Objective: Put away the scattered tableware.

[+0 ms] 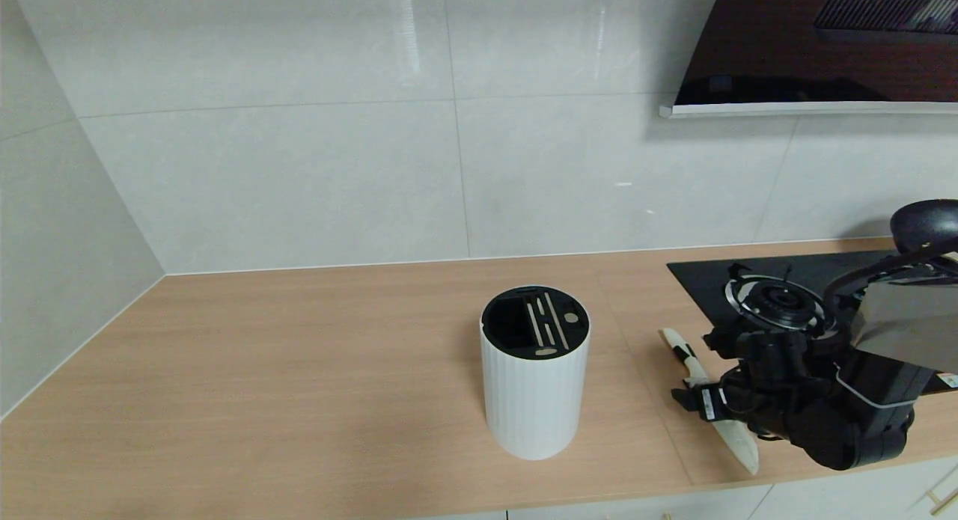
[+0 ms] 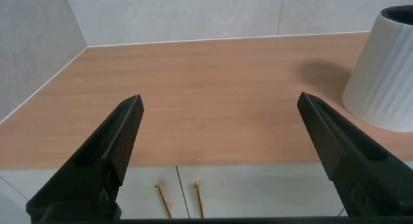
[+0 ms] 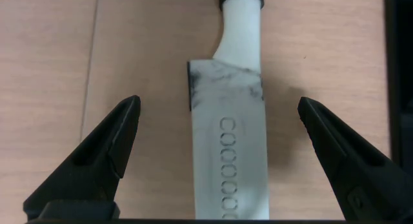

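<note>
A white ribbed knife holder (image 1: 534,389) with a black slotted top stands upright in the middle of the wooden counter (image 1: 299,370); its side also shows in the left wrist view (image 2: 386,75). To its right a white knife (image 1: 737,439) lies flat on the counter beside the hob. My right gripper (image 1: 700,374) hovers directly over it, open, fingers either side of the blade. In the right wrist view the knife (image 3: 226,127) lies between the spread fingers of the right gripper (image 3: 218,104), handle pointing away. My left gripper (image 2: 219,98) is open and holds nothing, near the counter's front edge.
A black gas hob (image 1: 778,295) with a burner sits at the right, a dark range hood (image 1: 823,49) above it. Tiled walls close the back and left. Cabinet doors with gold handles (image 2: 161,198) lie below the counter edge.
</note>
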Available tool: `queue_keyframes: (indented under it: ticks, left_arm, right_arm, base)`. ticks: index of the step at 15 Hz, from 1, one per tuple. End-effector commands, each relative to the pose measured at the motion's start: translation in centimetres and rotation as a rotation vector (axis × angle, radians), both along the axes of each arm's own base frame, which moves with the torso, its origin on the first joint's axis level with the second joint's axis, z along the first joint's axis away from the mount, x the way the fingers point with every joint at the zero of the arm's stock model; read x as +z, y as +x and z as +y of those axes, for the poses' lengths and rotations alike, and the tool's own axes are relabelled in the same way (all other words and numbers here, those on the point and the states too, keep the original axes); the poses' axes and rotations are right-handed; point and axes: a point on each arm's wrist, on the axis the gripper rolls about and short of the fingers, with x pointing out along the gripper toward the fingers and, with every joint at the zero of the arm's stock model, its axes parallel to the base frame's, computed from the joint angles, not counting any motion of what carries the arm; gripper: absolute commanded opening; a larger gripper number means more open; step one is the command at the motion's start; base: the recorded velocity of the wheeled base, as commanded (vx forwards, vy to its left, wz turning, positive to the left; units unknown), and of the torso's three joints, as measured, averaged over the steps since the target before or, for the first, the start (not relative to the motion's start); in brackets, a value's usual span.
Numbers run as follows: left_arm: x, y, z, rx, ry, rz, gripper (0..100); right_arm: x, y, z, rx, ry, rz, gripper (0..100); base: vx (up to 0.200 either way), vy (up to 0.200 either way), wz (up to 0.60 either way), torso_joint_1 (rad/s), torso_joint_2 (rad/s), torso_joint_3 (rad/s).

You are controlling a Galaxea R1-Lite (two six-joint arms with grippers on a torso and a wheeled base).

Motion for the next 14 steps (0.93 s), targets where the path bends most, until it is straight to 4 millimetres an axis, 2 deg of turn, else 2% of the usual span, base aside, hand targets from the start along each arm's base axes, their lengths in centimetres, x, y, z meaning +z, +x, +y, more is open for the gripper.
queue_keyframes:
  ticks: [1,9,10,14]
  left_arm:
    - [-0.01,0.0,0.0,0.001,0.0,0.001,100]
    - [0.01,0.0,0.0,0.001,0.0,0.0,100]
    - [0.01,0.0,0.0,0.001,0.0,0.0,100]
    - [0.01,0.0,0.0,0.001,0.0,0.0,100]
  right_arm:
    - [-0.69,0.24,-0.16,-0.004,-0.003,-0.017,100]
    - [-1.14,0.33,-0.51,-0.008,0.001,-0.01,100]
    - [-1.27,0.29,-0.62,-0.011,0.001,-0.006,0]
    - [-1.42,0.21,-0.62,-0.007,0.003,0.001,0]
  base:
    - [0.0,0.0,0.0,0.0,0.0,0.0]
    - [0.0,0.0,0.0,0.0,0.0,0.0]
    - [0.0,0.0,0.0,0.0,0.0,0.0]
    - [0.0,0.0,0.0,0.0,0.0,0.0]
